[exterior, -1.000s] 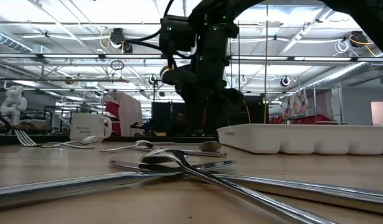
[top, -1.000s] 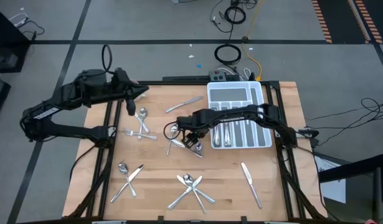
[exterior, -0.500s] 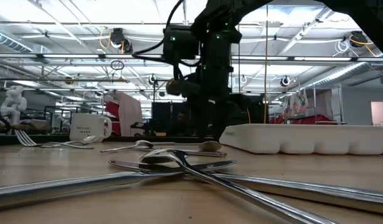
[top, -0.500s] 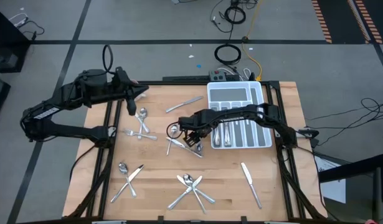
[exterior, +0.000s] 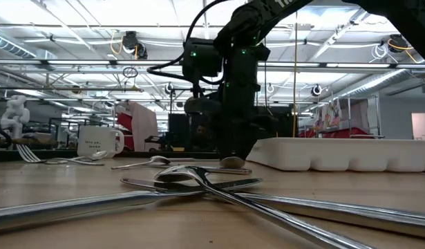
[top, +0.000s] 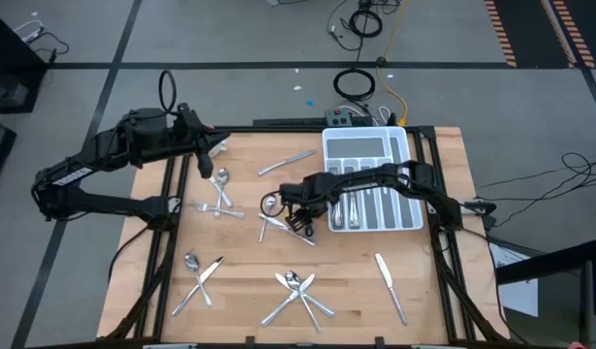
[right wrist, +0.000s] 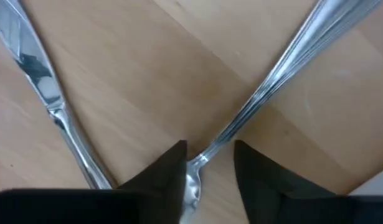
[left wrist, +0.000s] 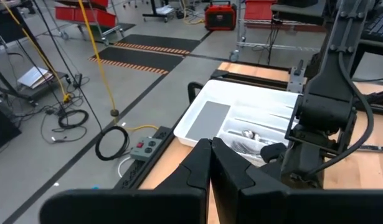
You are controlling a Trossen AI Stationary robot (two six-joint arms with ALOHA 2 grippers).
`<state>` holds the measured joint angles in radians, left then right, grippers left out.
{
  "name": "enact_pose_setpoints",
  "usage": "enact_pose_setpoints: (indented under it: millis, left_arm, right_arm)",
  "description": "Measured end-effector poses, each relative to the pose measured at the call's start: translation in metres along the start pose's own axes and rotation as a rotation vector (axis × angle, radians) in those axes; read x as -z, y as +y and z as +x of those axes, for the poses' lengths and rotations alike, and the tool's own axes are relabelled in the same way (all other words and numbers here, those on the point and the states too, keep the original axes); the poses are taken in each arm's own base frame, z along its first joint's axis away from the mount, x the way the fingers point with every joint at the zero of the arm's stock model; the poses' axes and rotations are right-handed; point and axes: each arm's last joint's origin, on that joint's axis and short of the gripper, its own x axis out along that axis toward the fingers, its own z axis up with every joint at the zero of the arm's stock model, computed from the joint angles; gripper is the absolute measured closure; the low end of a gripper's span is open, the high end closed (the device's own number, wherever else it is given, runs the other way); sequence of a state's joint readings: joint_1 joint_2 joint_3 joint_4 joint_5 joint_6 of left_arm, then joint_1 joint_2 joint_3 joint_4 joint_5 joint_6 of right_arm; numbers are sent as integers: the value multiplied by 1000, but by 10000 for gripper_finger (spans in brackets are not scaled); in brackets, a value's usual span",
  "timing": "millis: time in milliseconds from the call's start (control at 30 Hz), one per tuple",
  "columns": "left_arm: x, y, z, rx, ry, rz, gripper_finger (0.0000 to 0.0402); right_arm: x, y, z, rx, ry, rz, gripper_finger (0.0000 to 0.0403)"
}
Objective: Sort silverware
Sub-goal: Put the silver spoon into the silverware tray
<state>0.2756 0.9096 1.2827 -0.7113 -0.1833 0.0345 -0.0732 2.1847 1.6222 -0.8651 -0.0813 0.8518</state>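
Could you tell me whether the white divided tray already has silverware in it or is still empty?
Partly filled. The white divided tray holds silverware in its long compartments near the right gripper, while its wide end section looks bare.

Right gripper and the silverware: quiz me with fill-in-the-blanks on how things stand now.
The right gripper straddles one silverware piece, fingers ____.
The left gripper hovers with fingers ____.
The tray is coloured ____.
Missing words: open, shut, white.
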Motion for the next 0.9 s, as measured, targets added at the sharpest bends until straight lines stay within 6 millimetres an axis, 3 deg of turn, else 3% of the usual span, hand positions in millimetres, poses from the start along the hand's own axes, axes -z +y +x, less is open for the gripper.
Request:
enact_pose_setpoints:
  millis: [200,533,733,900]
  left_arm:
    - [2,0,0,-4,21,4,389]
    - [4,0,0,-4,37,7,388]
    - [4,0,0,-4,40,7,388]
    - [4,0,0,-5,41,7,388]
  right_arm:
    - [-1,0,3,-9,9,-26,386]
    - [-4,10,-4,-49,4,-136,401]
    - [-11,26,-37,-73,-38,-265,402]
    - [-11,29,-85,80,-64,-482,402]
